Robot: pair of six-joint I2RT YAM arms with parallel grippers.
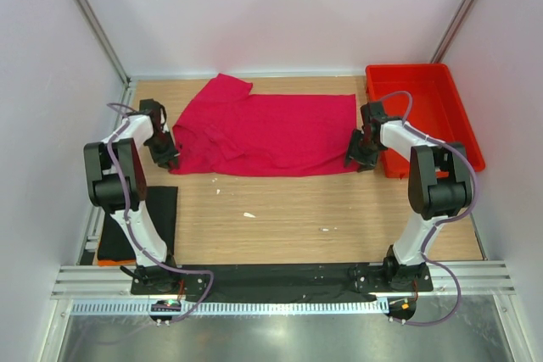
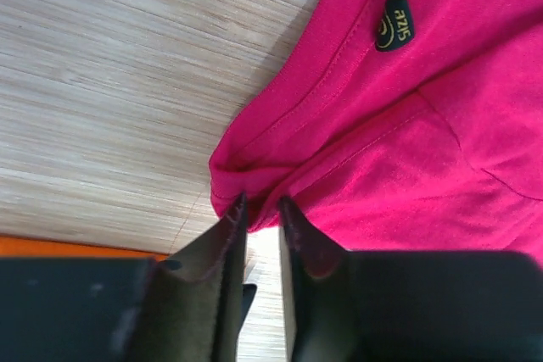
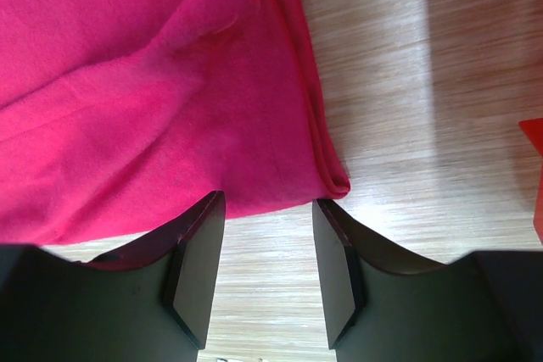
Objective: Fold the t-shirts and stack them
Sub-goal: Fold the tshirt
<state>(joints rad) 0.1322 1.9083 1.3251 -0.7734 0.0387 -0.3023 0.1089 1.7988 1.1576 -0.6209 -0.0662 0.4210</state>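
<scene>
— Where is the crimson-pink cotton t-shirt [image 1: 271,133] lying?

— It is lying flat across the far half of the pale wooden table [image 1: 297,218], with one sleeve pointing toward the far wall. Its right hem is ending just short of the rigid red plastic tray [image 1: 424,68], which is sitting in the far right corner.

— And the soft black t-shirt [image 1: 157,209]?

— It is lying at the near left edge, well apart from the pink one and partly hidden behind the left arm.

— What is the left gripper [image 2: 261,205] doing?

— It is sitting low at the pink shirt's left end. Its fingers are standing close together with only a slim gap, and a bunched fold of cloth is meeting their tips. I cannot tell whether the cloth is caught between them. A small black size label [image 2: 393,23] is showing on the fabric beyond.

— And the right gripper [image 3: 267,201]?

— It is reaching down at the shirt's right corner. Its fingers are standing wide apart, the hem is running across just at their tips, and bare wood is showing between them, so nothing is being held.
</scene>
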